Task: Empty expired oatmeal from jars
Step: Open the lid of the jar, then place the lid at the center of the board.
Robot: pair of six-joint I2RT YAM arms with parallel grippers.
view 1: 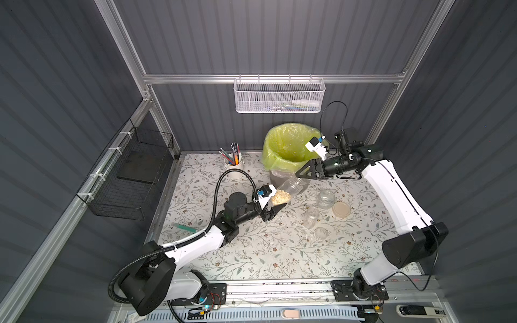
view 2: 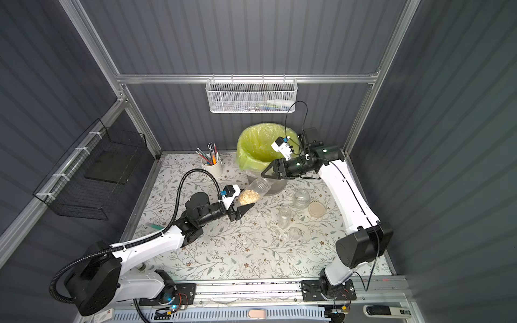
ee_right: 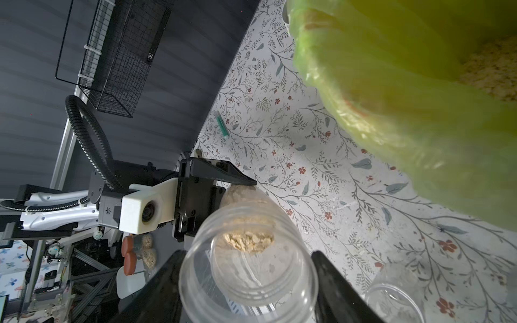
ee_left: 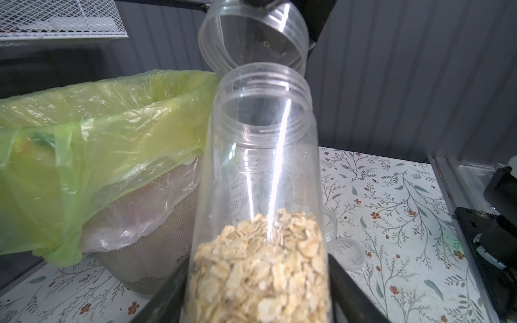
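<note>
Left wrist view: my left gripper (ee_left: 257, 268) clamped the jar (ee_left: 260, 167) of oatmeal (ee_left: 251, 288); right gripper (ee_right: 247, 260) pinched a clear cap (ee_left: 251, 42) just off its mouth.

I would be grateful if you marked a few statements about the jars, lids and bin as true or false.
1. The left gripper holds a jar with oatmeal in it. True.
2. A cap is screwed onto that jar. False: the mouth is open, and the right gripper holds the clear cap just off it.
3. The bin is lined with a yellow-green bag. True.
4. The beige lid sits on top of the squat jar. False: it lies flat on the table beside that jar.
5. The mug of pencils has tipped over. False: it stands upright.
</note>
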